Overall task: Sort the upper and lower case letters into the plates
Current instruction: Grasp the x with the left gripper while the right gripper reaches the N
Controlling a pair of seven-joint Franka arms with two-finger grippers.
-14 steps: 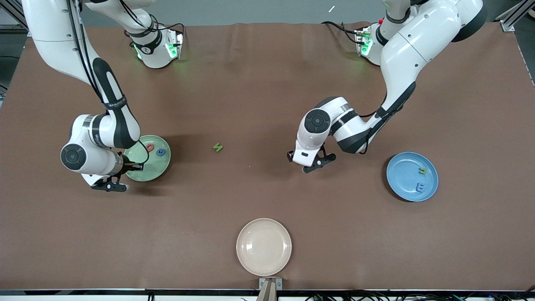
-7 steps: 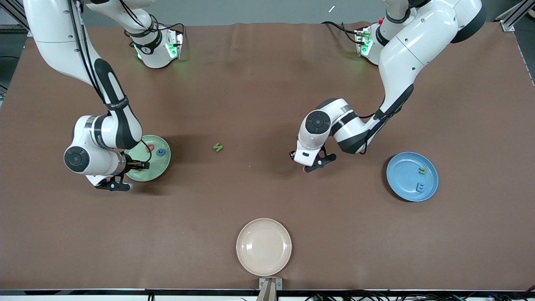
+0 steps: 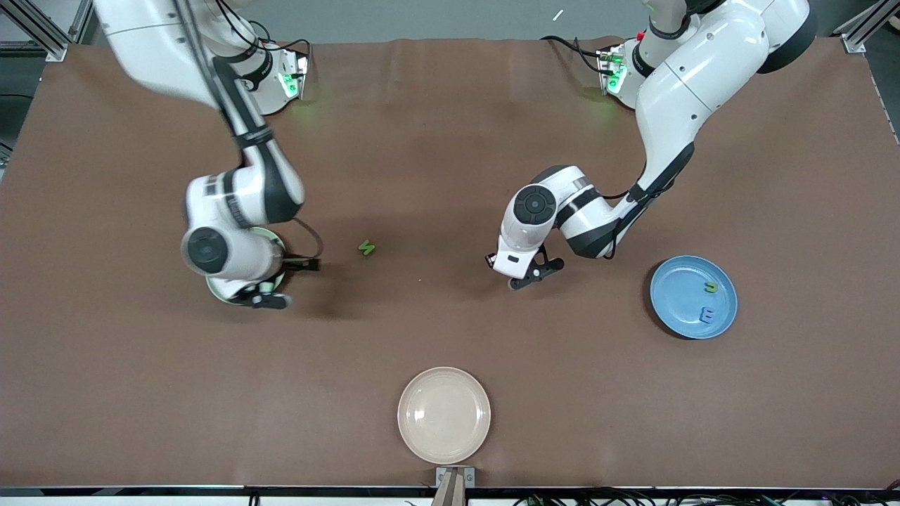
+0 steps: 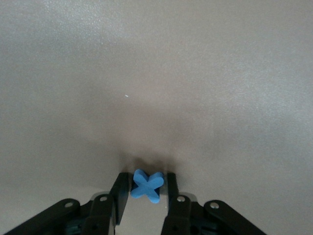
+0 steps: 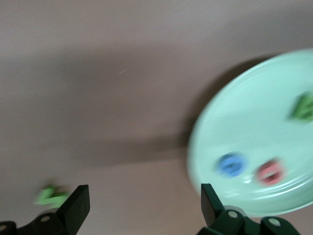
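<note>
Left gripper [image 4: 143, 208]: you are looking at two dark fingers set low over the table, closing in narrowly on either side of a blue X-shaped letter [image 4: 145, 185]; whether they are gripping it yet I cannot tell.
Blue letter: it is lying flat on the brown table [image 3: 450, 176], right between the fingers, so your coming move seems to turn on finishing that pinch and lifting.
Blue plate [image 3: 675, 295]: it is sitting toward the left arm's end of the table, near this gripper, already carrying a green letter and a blue one.
Right gripper [image 5: 142, 205]: its fingers are standing wide apart and holding nothing, hovering over the rim of the green plate [image 5: 254, 117].
Green plate: it is holding a blue, a red and a green letter.
Loose green letter [image 3: 366, 247]: it is lying on the table between the two arms, closer to the right gripper.
Beige plate [image 3: 444, 414]: it is sitting empty, nearest the front camera.
</note>
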